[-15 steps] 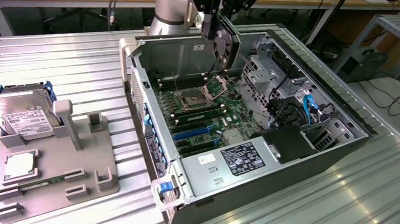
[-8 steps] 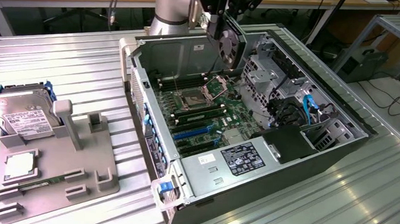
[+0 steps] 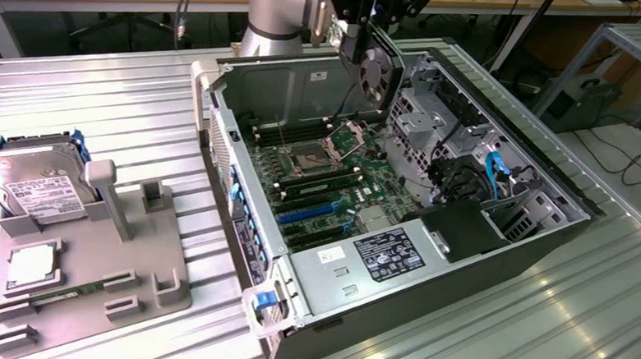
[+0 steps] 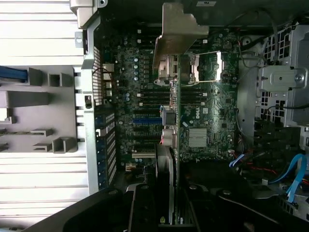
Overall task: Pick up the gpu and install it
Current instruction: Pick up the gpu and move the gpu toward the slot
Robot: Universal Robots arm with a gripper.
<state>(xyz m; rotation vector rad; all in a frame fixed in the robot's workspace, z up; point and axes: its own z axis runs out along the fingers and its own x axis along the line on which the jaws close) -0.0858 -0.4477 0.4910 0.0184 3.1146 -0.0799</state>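
Your gripper [image 3: 363, 40] is closed on the gpu [image 3: 377, 71] and holds it on edge in the air, above the open computer case [image 3: 303, 80]. In the wrist view its silver bracket [image 4: 176, 29] hangs over the motherboard [image 4: 212, 111]. At the exterior view's left, a gray tray [image 3: 85, 274] carries a hard drive [image 3: 35, 185].
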